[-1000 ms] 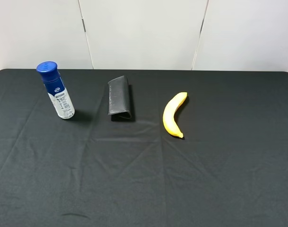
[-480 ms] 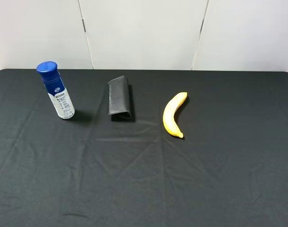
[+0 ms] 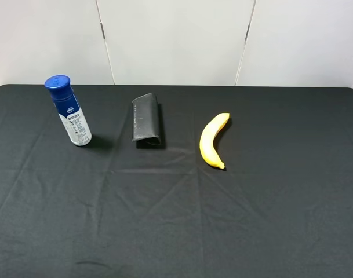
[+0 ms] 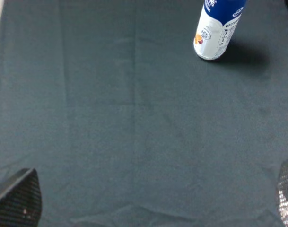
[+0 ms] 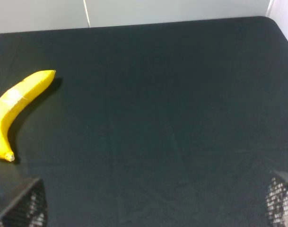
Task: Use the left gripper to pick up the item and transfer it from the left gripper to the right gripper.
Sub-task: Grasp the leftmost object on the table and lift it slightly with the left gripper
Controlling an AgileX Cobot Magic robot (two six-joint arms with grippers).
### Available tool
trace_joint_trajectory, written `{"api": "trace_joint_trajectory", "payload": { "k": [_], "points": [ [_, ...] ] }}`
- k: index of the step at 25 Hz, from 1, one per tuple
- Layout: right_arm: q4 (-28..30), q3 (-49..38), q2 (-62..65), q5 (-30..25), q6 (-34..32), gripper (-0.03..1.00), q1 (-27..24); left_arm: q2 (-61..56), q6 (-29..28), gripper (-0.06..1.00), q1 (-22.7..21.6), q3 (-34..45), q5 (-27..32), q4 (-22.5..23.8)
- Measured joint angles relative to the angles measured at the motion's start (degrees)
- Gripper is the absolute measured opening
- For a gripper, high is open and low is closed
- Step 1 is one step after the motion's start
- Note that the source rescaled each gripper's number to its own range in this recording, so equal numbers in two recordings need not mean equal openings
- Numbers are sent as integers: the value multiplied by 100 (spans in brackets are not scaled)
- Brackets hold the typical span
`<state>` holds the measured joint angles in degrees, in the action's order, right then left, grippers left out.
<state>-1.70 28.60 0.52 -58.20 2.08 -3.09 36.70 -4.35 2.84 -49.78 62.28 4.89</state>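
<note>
Nothing has shifted in the last second: the bottle (image 3: 69,111) stands upright at the upper left of the high view, untouched. The left gripper (image 4: 153,201) is spread wide and empty, well short of it. The right gripper (image 5: 151,203) gapes empty too, so I'd say the pickup hasn't begun.

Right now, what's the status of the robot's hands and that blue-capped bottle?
Left gripper open, empty. Right gripper open, empty. Bottle upright, untouched. Black case, banana well clear of it.
</note>
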Motion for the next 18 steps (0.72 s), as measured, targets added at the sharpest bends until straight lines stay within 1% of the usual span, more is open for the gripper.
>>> {"api": "trace_joint_trajectory", "payload": {
  "k": [7, 14, 18],
  "points": [
    [0, 0, 0, 0, 0, 100, 0, 2217, 52, 100, 20, -1040, -47, -135],
    [0, 0, 0, 0, 0, 100, 0, 3997, -22, 100, 451, -2120, -58, -62],
    [0, 0, 0, 0, 0, 100, 0, 4854, -67, 100, 633, -2607, -63, -35]
  ]
}}
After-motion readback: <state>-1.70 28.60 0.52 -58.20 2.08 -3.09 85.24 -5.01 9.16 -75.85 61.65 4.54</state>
